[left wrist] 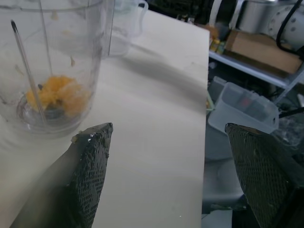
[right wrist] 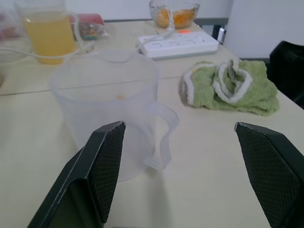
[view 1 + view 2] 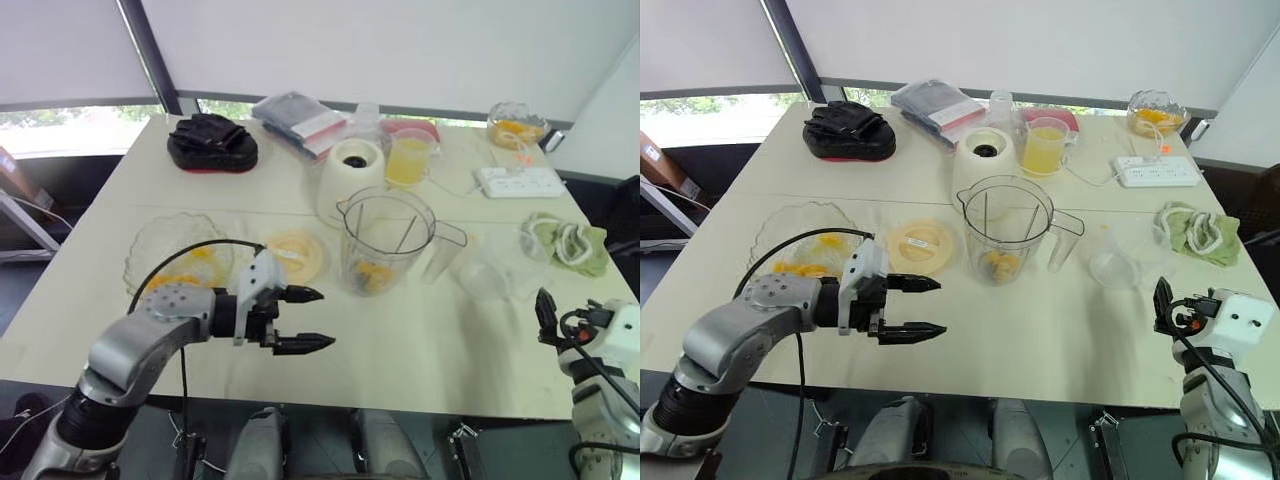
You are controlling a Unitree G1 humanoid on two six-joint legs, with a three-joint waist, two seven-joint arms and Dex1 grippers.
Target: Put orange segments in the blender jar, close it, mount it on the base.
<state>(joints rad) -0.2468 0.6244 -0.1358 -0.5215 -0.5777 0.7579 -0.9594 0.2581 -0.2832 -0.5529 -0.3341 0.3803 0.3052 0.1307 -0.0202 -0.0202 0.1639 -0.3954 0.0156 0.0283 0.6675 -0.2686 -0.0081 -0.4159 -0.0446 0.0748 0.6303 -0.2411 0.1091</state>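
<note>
Pale table [image 3: 450, 370] ahead: my left claw [image 3: 326, 318] hangs partly open and empty just near-left of the jar [image 3: 385, 235]; swinging carelessly, I could topple it.

The table [image 3: 430, 350] is pale cream. The jar [image 3: 388, 215] is clear, with orange segments [image 3: 372, 276] at its bottom. The lid [image 3: 296, 255] is pale yellow. The base [image 3: 340, 185] is off-white with a black centre. Near the right edge, a green cloth [image 3: 592, 250] has white trim. The left gripper [image 3: 327, 318] is black, its pads [image 1: 92, 166] finely gridded.
</note>
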